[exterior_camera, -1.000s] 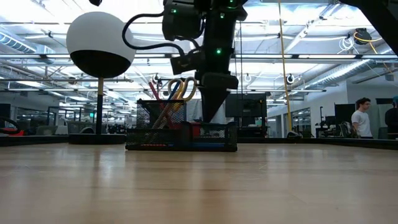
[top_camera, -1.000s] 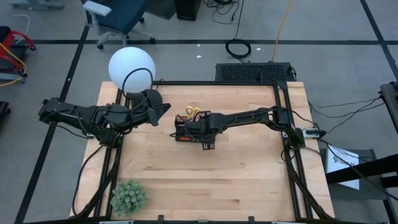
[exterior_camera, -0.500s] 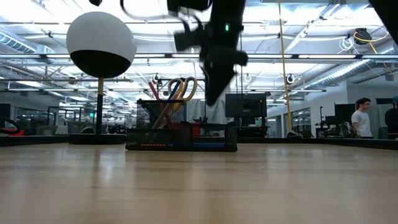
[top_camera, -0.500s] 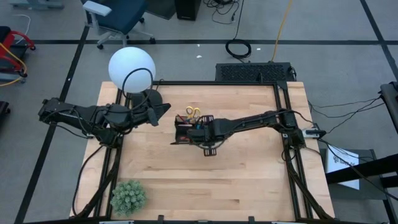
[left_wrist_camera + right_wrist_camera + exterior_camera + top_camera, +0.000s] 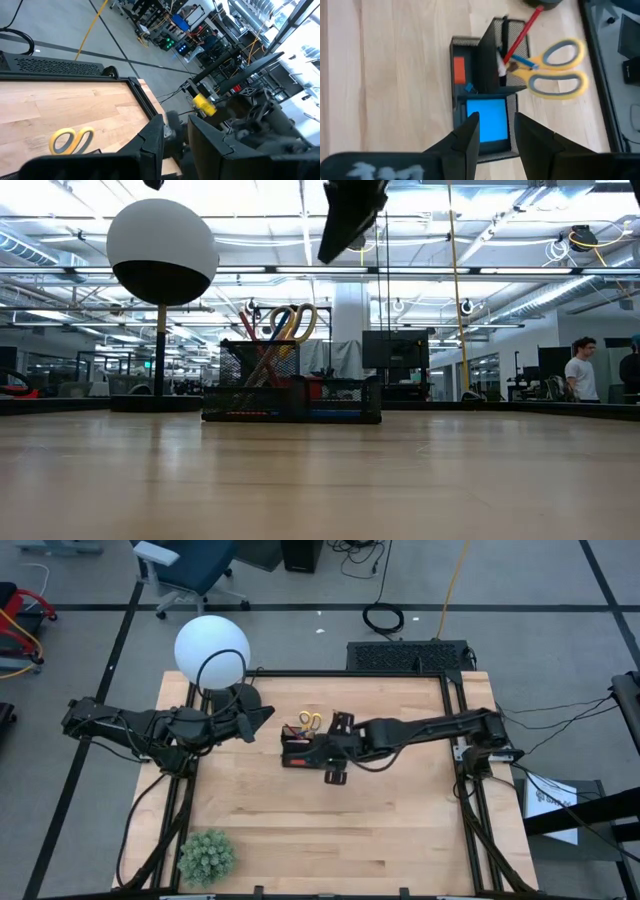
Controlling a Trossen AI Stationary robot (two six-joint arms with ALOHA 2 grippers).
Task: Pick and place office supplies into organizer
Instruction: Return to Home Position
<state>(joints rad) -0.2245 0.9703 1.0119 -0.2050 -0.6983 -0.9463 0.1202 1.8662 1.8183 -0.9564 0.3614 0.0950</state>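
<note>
The black mesh organizer stands mid-table. Its tall compartment holds the yellow-handled scissors, handles up, with a red pen and a blue pen leaning on its rim. In the low compartment lie a blue note pad and an orange eraser. My right gripper hangs open and empty high above the low compartment, slanting down; in the low view it shows at the top. My left gripper waits left of the organizer, open and empty.
A white globe lamp on a round black base stands at the far left, close behind my left gripper. A green spiky plant sits at the near left corner. Bare wood lies in front of and right of the organizer.
My right gripper has risen from just over the organizer's low compartment to well above it, drawing back a little toward the table's right edge and rolling slightly. It carries nothing. The organizer and its contents have stayed put.
</note>
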